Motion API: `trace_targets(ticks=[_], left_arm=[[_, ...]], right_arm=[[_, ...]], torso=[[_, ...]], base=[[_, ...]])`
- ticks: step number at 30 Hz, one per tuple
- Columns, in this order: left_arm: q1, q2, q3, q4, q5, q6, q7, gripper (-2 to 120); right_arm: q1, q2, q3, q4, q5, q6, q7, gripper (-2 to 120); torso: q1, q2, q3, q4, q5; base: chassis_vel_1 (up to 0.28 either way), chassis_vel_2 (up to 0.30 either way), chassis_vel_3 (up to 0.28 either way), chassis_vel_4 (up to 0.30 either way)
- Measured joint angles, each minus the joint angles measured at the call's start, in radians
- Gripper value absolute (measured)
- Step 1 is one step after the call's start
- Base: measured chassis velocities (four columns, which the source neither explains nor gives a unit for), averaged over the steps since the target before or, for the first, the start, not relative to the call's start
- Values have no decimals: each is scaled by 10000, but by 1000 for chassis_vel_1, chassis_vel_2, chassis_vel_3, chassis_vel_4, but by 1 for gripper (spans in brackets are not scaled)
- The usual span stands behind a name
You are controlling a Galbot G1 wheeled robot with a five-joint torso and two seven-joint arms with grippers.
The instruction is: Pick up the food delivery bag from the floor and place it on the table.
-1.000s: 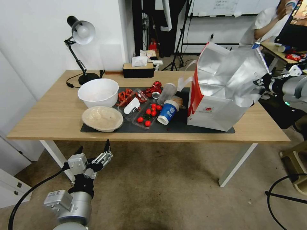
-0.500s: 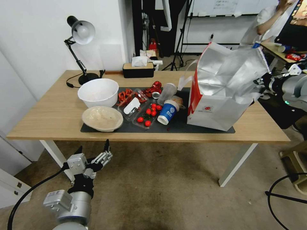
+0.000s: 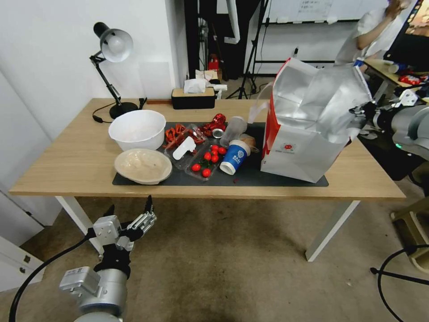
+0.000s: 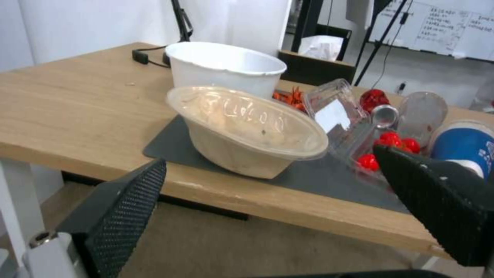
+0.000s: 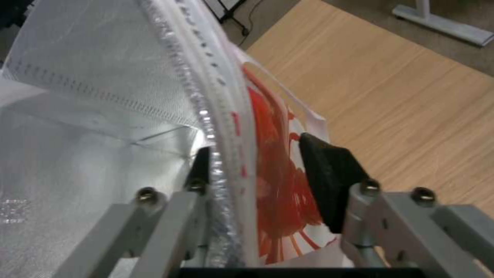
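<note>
The food delivery bag (image 3: 304, 152) stands on the right part of the table (image 3: 67, 161), its base on the dark mat and its silver-lined mouth open and crumpled. My right gripper (image 3: 360, 115) comes in from the right and is opening at the bag's far right rim. In the right wrist view the gripper (image 5: 254, 158) has one finger against the foil lining and the other against the red-printed outer wall of the bag (image 5: 103, 116). My left gripper (image 3: 130, 205) hangs open and empty above the floor (image 3: 232, 259), below the table's front edge.
On the mat to the bag's left lie a blue-and-white cup (image 3: 234, 156), clear trays with tomatoes (image 3: 206, 162), a lidded bowl (image 3: 143, 165) and a white bowl (image 3: 137, 129). A desk lamp (image 3: 114, 44) and a tissue box (image 3: 193, 97) stand at the back. A white table leg (image 3: 330, 230) is at the front right.
The bag stands much as before, with my right gripper moved slightly and now opening at its rim. The left arm has not moved.
</note>
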Motion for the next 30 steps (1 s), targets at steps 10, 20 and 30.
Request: trace_targets(ticks=[10,20,30], left_arm=[[115,-112,1,-69,85,-22,0,100],[246,-167,-45,-139,129,-98,0,100],[250,-149,-54,-186,127,-120,1,100]], right_arm=[[700,196,-657,-553,-83,44,-230,70],[1107,435,-1104,-924,-526,156,-447,99],[1107,308,-993,-706,-625,239,-426,100]], torso=[[0,0,0,0,1],[0,0,0,1,0],[0,0,0,0,0]], base=[[0,0,0,0],[0,0,0,0],[0,0,0,0]])
